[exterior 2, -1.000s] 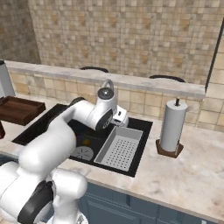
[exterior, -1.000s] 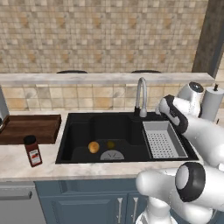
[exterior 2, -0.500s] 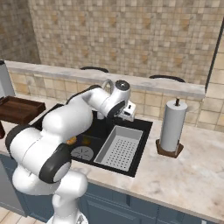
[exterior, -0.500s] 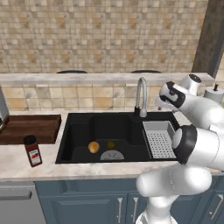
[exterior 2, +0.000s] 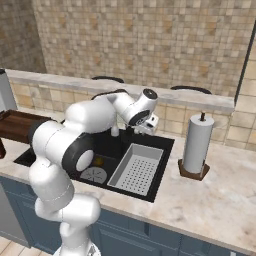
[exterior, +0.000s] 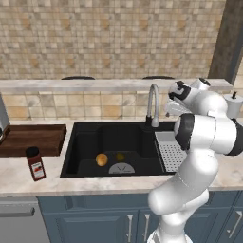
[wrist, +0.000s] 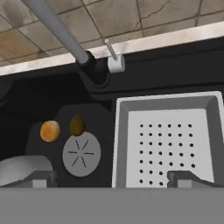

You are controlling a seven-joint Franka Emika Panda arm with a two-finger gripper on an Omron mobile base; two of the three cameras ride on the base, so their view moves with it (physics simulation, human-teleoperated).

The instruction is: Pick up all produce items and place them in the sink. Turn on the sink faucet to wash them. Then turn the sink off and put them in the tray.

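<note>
Both produce items lie on the floor of the black sink (exterior: pixel 85 142) beside the round drain: an orange-yellow fruit (exterior: pixel 101 159) (wrist: pixel 50 130) and a smaller olive-brown one (exterior: pixel 120 156) (wrist: pixel 77 125). The curved grey sink faucet (exterior: pixel 153 102) (wrist: pixel 57 28) stands at the back rim, with a small white handle (wrist: pixel 114 63) at its dark base. My gripper (exterior: pixel 172 110) (exterior 2: pixel 148 125) (wrist: pixel 109 175) hangs open and empty above the sink's right part, just right of the faucet, looking down over the rack and the fruits. The brown wooden tray (exterior: pixel 31 140) (exterior 2: pixel 17 125) sits left of the sink.
A grey perforated rack (exterior: pixel 171 152) (exterior 2: pixel 137 170) (wrist: pixel 170 140) fills the sink's right side. A red-labelled jar (exterior: pixel 35 163) stands on the counter front left. A paper towel roll (exterior 2: pixel 196 145) stands on the counter to the right. A raised ledge runs behind the faucet.
The arm has swung up and reared over the counter's right side, and the hand has risen a little beside the faucet. The fruits have stayed in the sink; the gripper stayed open.
</note>
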